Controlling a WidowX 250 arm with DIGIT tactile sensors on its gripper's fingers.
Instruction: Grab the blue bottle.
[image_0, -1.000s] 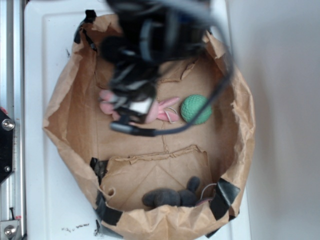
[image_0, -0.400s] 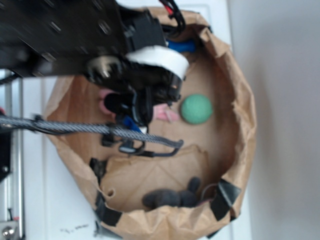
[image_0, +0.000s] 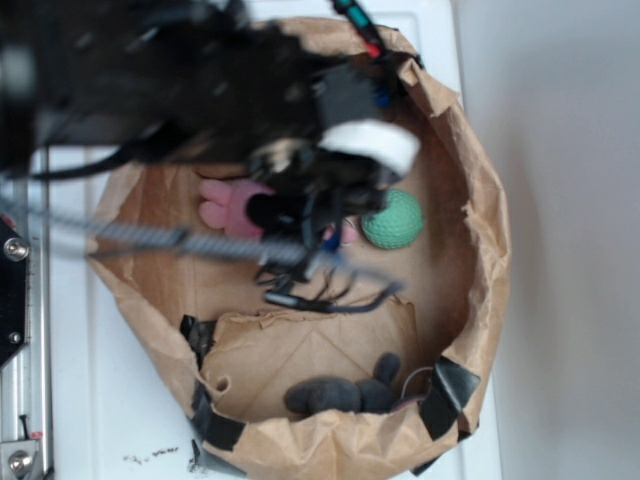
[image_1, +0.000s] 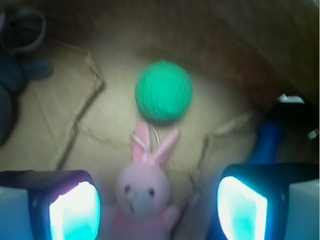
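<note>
Gripper (image_1: 157, 205): you had its 2 fingers spread wide with nothing held; the pink bunny (image_1: 142, 197) sat between them, touching neither as far as the wrist view showed.
Blue bottle (image_1: 267, 145): you could see only its neck, just behind the finger (image_1: 242, 207) on the picture's right, near the bag wall.
Green ball (image_1: 164, 91): it lay just past the bunny's ears.
Grey plush (image_1: 15, 75): it lay off at the far left.
Paper bag (image_0: 480, 210): it held all 4 things, blurred arm overhead.
</note>
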